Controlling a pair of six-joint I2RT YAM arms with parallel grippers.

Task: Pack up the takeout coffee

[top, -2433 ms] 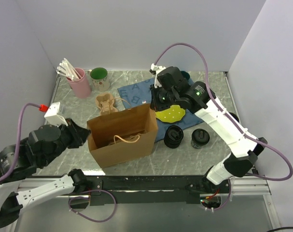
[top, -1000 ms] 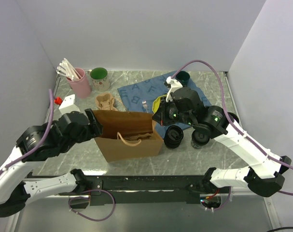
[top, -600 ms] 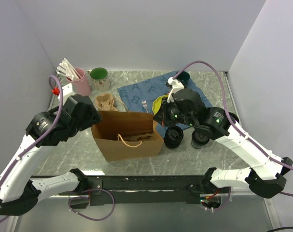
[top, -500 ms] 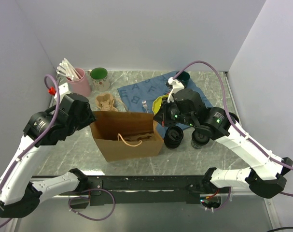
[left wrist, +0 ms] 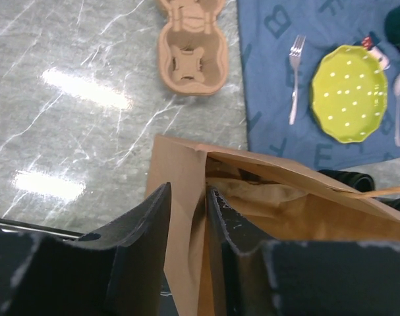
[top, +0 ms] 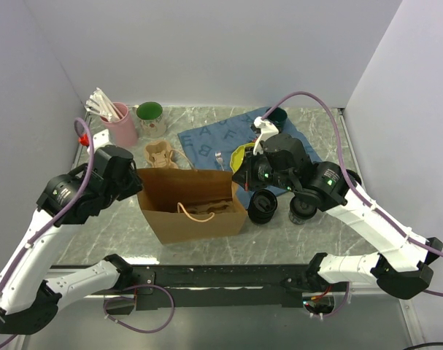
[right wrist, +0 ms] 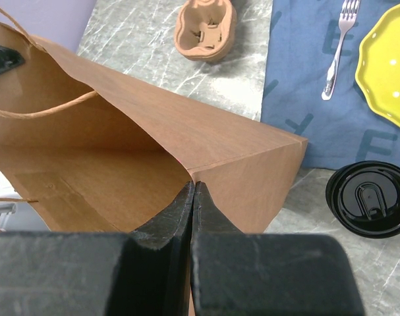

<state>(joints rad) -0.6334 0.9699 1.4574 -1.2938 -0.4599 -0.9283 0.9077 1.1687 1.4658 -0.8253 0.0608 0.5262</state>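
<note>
Two black lidded takeout coffee cups (top: pixel 263 206) (top: pixel 303 208) stand on the table right of an open brown paper bag (top: pixel 192 203). One cup's lid (right wrist: pixel 370 197) shows in the right wrist view, and a sliver of a cup (left wrist: pixel 348 178) shows past the bag in the left wrist view. My right gripper (right wrist: pixel 194 184) (top: pixel 238 179) is shut on the bag's right rim corner (right wrist: pixel 206 145). My left gripper (left wrist: pixel 188 187) (top: pixel 139 188) straddles the bag's left wall (left wrist: pixel 183 197), one finger outside and one inside, with a narrow gap still between them.
A tan cup carrier (top: pixel 160 154) lies behind the bag. A blue mat (top: pixel 214 138) holds a yellow plate (top: pixel 244 154), a fork (left wrist: pixel 294 79) and a dark green mug (top: pixel 277 114). A pink cup of utensils (top: pixel 117 122) and a green-topped glass (top: pixel 150 117) stand at the back left.
My left arm has risen and settled over the bag's left rim, and its jaws have widened around the wall. The right gripper, the bag and the cups have stayed put.
</note>
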